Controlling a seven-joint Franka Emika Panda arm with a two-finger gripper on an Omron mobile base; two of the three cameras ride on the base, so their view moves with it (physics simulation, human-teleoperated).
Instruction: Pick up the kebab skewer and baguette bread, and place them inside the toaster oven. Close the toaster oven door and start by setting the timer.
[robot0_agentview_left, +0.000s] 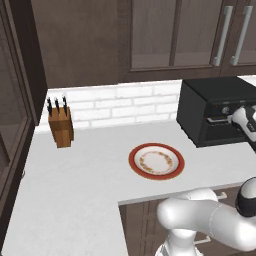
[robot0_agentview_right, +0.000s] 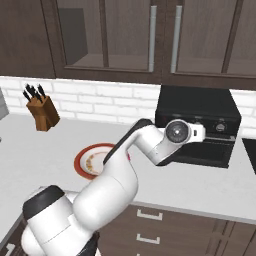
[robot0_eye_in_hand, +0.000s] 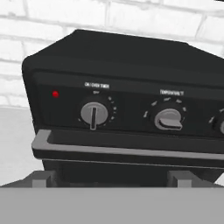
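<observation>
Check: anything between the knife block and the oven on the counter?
Just the plate, roughly midway and nearer the front edge than the knife block or oven; left base view.

Plate (robot0_agentview_left: 156, 161): round, red rim, patterned cream middle, lies flat on the white tabletop (robot0_agentview_left: 90, 170).
Knife block (robot0_agentview_left: 61, 127): wooden, dark handles on top, stands near the wall, well apart from the plate.
Wall (robot0_agentview_left: 115, 102): white brick.
Cabinets (robot0_agentview_right: 125, 37): dark wood, long metal handles (robot0_agentview_right: 152, 39).
</observation>
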